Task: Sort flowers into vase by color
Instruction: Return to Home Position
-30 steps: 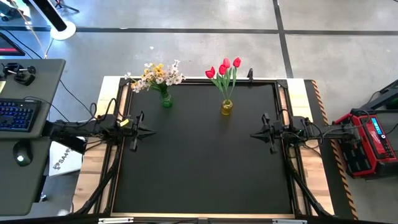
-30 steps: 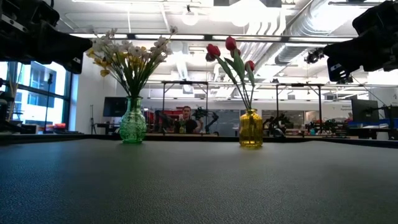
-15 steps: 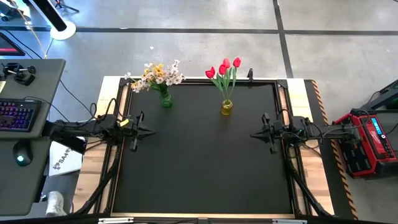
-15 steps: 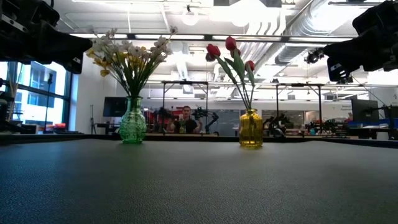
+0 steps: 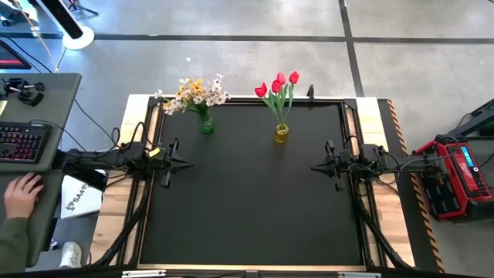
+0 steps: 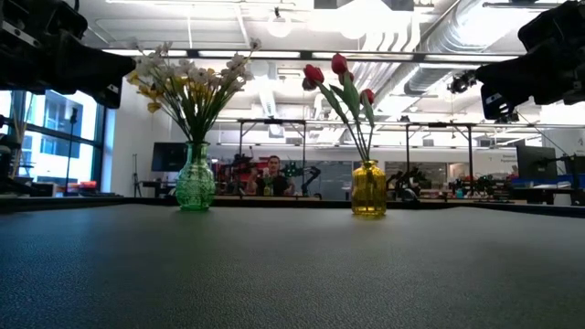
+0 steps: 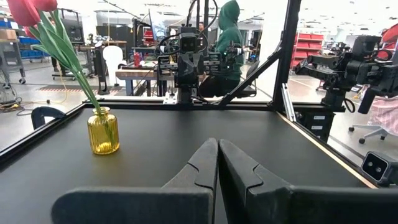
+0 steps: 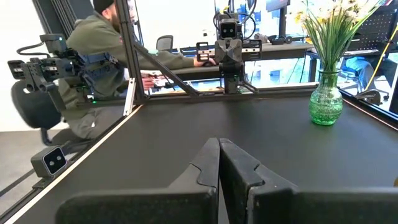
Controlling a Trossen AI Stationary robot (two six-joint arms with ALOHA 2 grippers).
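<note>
Step in hand, as judged: return to home, with sorting apparently complete. No loose stems are seen on the black table top [image 5: 247,216].

The red tulips on thin green stems [image 5: 279,83] are seated in the small yellow glass vase [image 5: 281,133], at the far edge, right of centre. The white and yellow blossom sprays [image 5: 194,93] are bunched together in the green textured glass vase [image 5: 206,124], to its left. The two vases are apart.

The left gripper [image 5: 187,163] is parked at the left table edge, held above the surface and pointed inward. In the left wrist view its fingers [image 7: 200,165] are pressed together with nothing between them. The right gripper [image 5: 314,167] is mirrored at the right edge, likewise clenched, empty and touching nothing.

Next move: little is called for, at most a small settling of the joints, kept clear of both vases. A person's hand [image 5: 21,193] is seen at the desk left of the rig, well off the table.
</note>
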